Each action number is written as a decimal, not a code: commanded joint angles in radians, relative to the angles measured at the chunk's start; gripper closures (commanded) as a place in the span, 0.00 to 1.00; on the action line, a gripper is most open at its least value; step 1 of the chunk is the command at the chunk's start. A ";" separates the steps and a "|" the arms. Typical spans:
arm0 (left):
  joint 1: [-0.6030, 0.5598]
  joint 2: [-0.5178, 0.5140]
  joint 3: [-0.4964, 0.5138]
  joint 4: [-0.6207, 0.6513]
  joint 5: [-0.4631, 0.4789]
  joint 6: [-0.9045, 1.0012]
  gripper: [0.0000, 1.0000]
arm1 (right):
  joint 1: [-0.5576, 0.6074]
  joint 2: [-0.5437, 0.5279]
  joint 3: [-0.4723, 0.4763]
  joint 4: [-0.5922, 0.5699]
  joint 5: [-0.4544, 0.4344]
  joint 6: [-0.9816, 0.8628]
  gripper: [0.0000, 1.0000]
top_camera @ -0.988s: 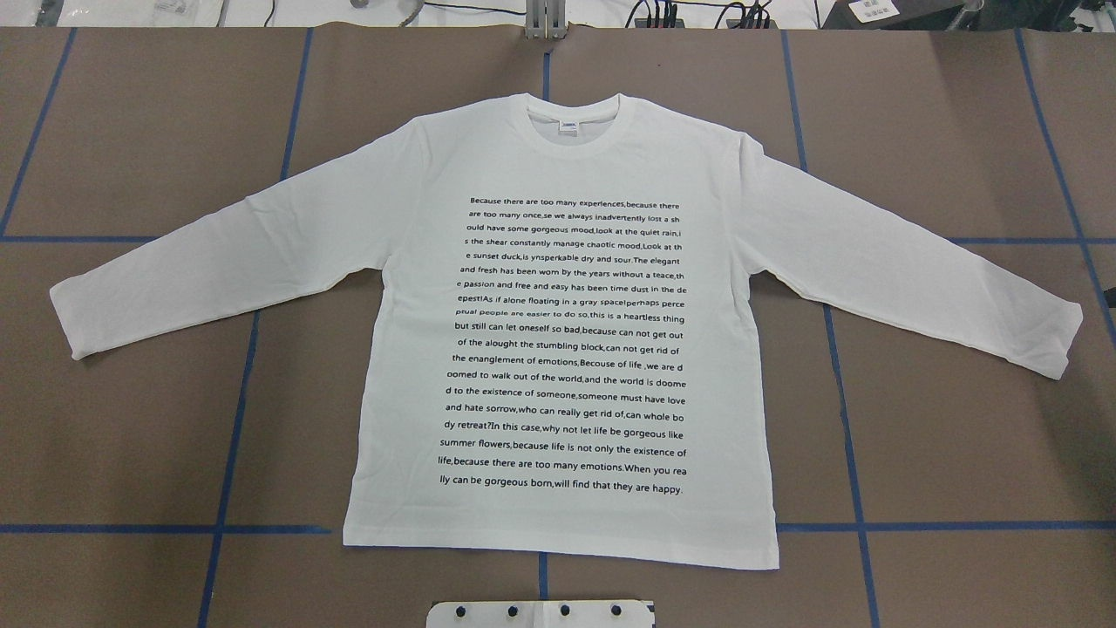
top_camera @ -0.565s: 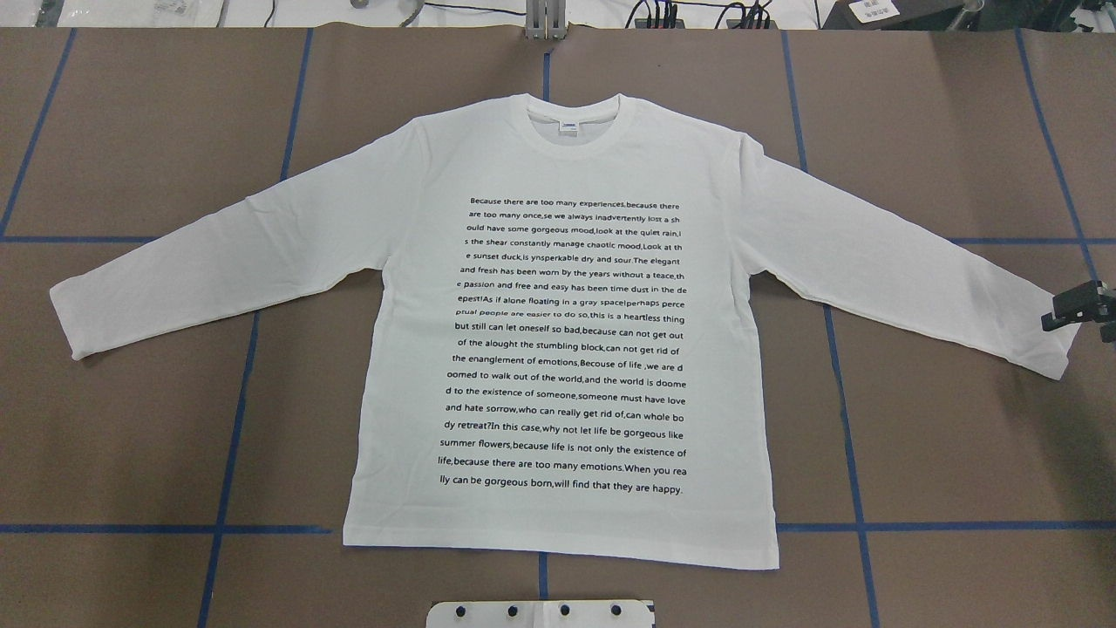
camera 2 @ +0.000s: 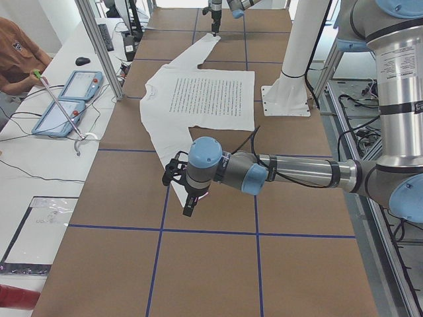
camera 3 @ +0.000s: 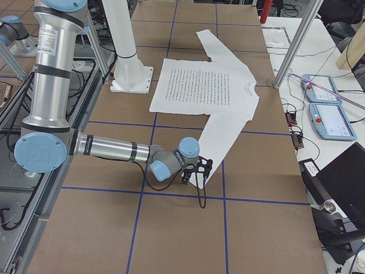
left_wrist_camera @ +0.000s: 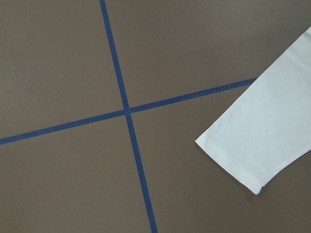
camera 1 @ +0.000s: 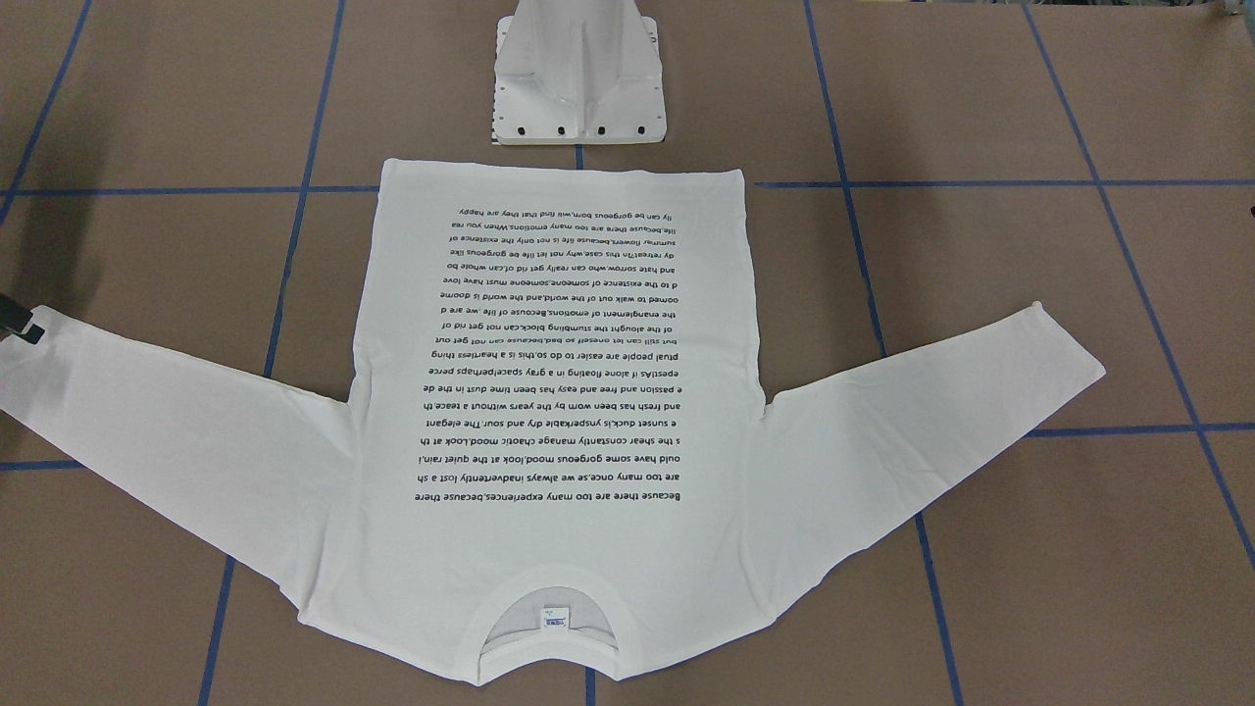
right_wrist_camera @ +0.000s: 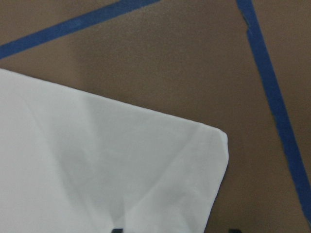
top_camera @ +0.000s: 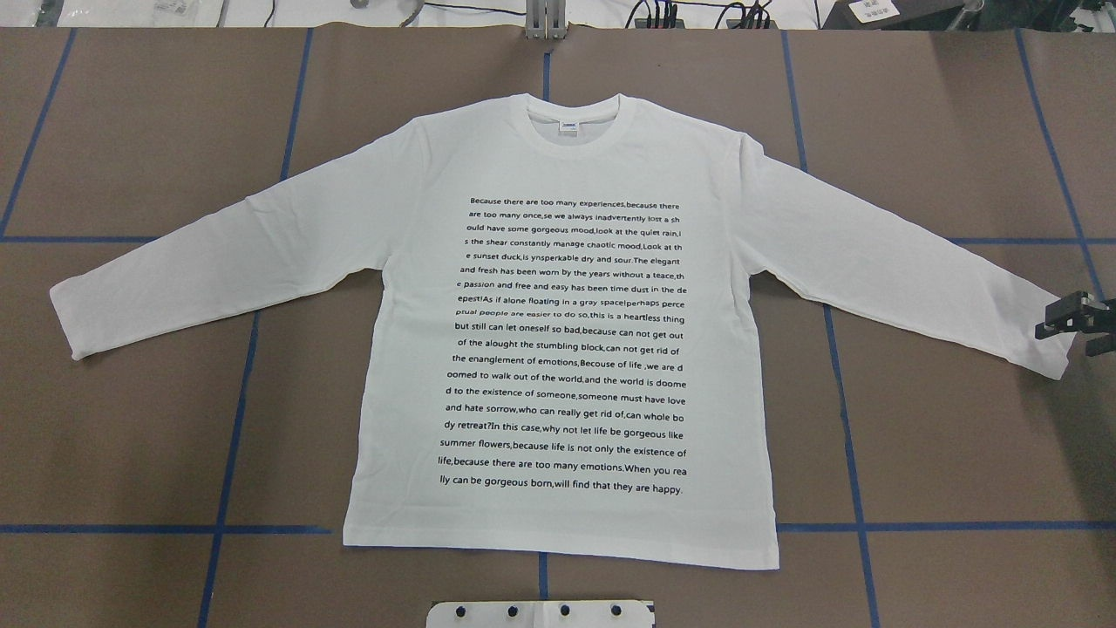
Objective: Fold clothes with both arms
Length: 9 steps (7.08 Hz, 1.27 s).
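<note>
Lying flat, text up: T-shirt (top_camera: 558, 349) | right tool (top_camera: 1068, 316) spread above cuff (top_camera: 1055, 353) | left tool (camera 2: 190, 205): cannot tell

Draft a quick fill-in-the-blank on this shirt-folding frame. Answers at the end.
1. The T-shirt lies flat on the table with its printed side facing ____.
2. The gripper at a sleeve cuff in the overhead view belongs to the robot's ____ arm.
3. The tape lines that form a grid on the table are ____.
4. The small neck label sits just inside the shirt's ____.

Answers: up; right; blue; collar
</note>
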 commanded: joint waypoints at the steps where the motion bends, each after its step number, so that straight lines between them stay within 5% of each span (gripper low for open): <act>1: 0.000 0.001 -0.008 0.001 -0.010 -0.001 0.00 | 0.000 0.040 -0.038 0.006 -0.036 0.014 0.25; 9: 0.000 0.006 -0.021 0.005 -0.015 0.001 0.00 | 0.020 0.020 -0.044 0.019 -0.077 0.005 0.39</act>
